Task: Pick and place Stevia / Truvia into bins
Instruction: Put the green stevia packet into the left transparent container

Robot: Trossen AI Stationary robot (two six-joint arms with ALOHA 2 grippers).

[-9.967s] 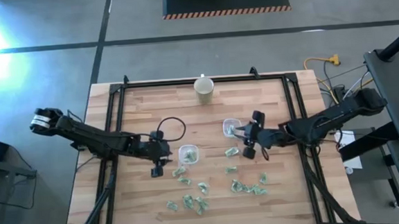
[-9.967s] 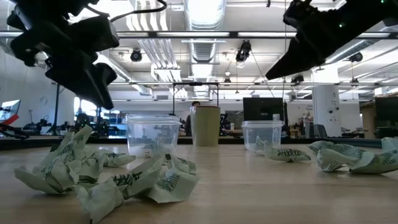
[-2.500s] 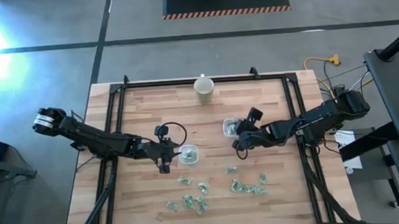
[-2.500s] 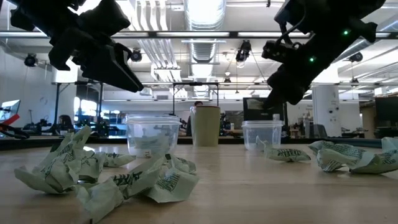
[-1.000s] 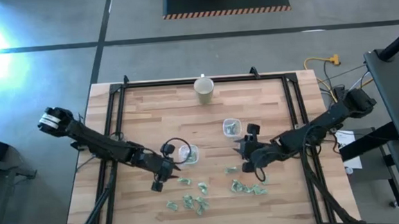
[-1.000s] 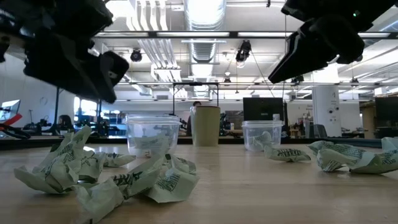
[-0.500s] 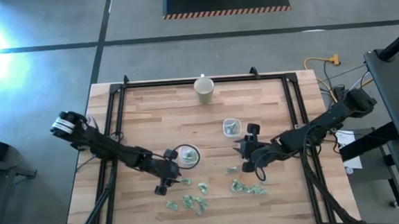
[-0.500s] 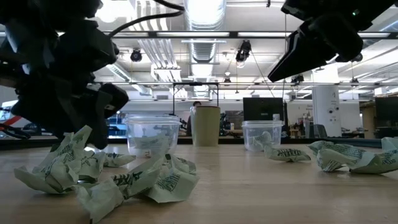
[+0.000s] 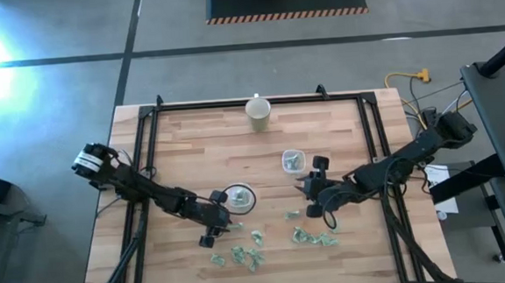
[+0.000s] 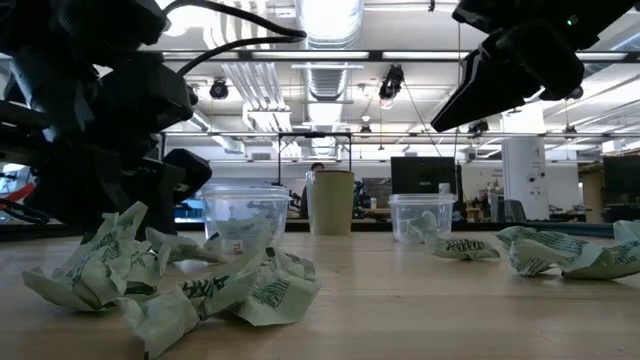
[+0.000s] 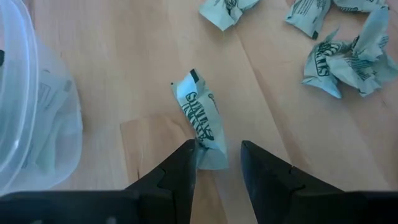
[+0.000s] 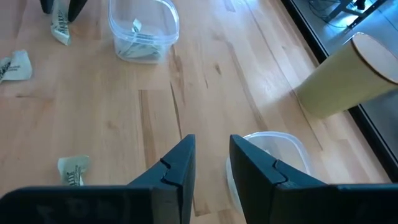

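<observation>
Near the table's [image 9: 182,146] front edge, left gripper [image 11: 217,163] straddles a packet [image 11: 202,121], fingers apart. Right gripper [image 12: 210,163] hangs mid-table, open, empty.

Your right gripper [image 12: 208,158] hangs with fingers parted above bare table, in front of a clear bin [image 12: 273,149].

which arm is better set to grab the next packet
Left. The left gripper is low over the table with its open fingers on either side of one packet, right beside a bin. The right gripper is empty, with no packet between its fingers.
</observation>
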